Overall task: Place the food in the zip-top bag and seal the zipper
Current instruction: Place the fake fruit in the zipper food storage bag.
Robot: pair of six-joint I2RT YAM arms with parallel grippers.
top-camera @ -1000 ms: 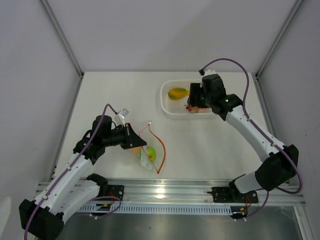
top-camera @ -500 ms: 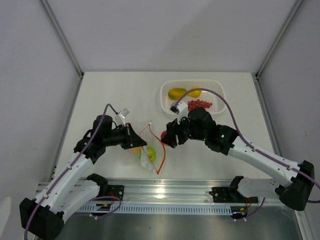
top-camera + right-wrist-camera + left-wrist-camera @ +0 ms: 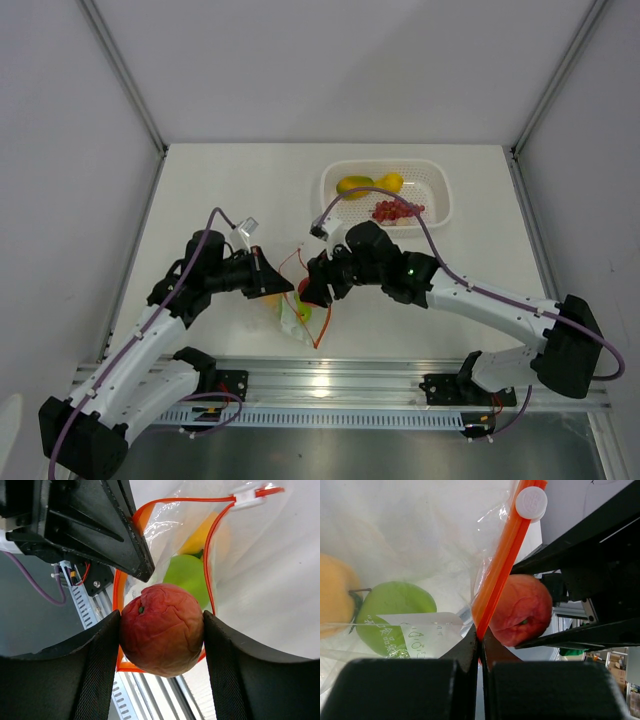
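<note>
The clear zip-top bag [image 3: 296,312] lies at the table's front centre, its mouth held open; it also shows in the left wrist view [image 3: 415,540]. My left gripper [image 3: 278,285] is shut on its red-orange zipper strip [image 3: 502,565]. Inside are a green apple [image 3: 395,612] and a yellow-orange fruit [image 3: 335,595]. My right gripper [image 3: 312,290] is shut on the orange-red peach [image 3: 162,630], holding it just above the open mouth [image 3: 210,555]. The peach also shows in the left wrist view [image 3: 520,610]. The mango [image 3: 352,185], a yellow piece [image 3: 391,182] and the grape bunch [image 3: 395,209] lie in the basket.
The white perforated basket [image 3: 438,200] stands at the back right of the table. The metal rail [image 3: 340,385] runs along the near edge, close below the bag. Grey walls enclose the table on three sides.
My right gripper has carried the peach from the basket leftwards and towards the front, to the bag's open mouth. The left gripper has kept its hold on the zipper strip.
</note>
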